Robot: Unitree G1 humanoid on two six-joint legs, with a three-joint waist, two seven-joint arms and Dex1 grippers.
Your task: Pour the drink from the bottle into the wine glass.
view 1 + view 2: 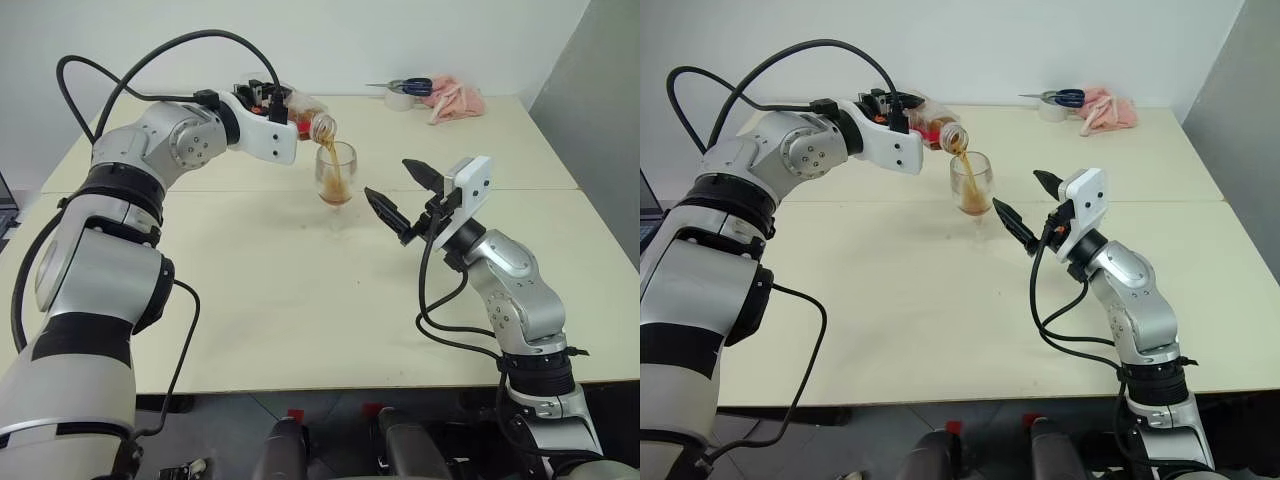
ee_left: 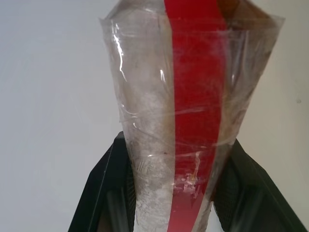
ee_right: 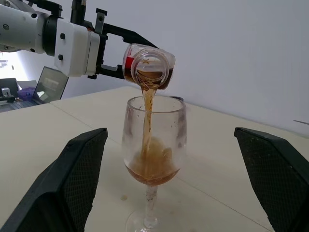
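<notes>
Seen from the head camera, the left gripper (image 1: 285,108) is clamped on the bottle (image 1: 312,118), which is tipped mouth-down over the wine glass (image 1: 336,172) standing near the middle of the cream table (image 1: 250,300). A thin stream of the drink (image 1: 333,180) runs from the bottle's open mouth into the bowl, where reddish-brown liquid has pooled. The right gripper (image 1: 402,193) hangs just to the right of the glass, its two black fingers spread wide and holding nothing, apart from the glass. At the far edge of the table lie a roll of tape (image 1: 399,99) with blue-handled scissors (image 1: 412,86) resting on it, and a pink cloth (image 1: 457,100) just beside them. In the left wrist view, the bottle fills the space between the two black fingers (image 2: 104,193), which press against its clear plastic sides; a red strip label (image 2: 195,111) runs lengthwise along it, and no writing can be read on the strip. In the right wrist view, the glass stands upright between the open fingers (image 3: 77,169), untouched by either; the bottle's round mouth faces the camera just above the rim, the amber stream falling down the inside of the bowl to a shallow pool above the stem. No brand or lettering is legible anywhere.
</notes>
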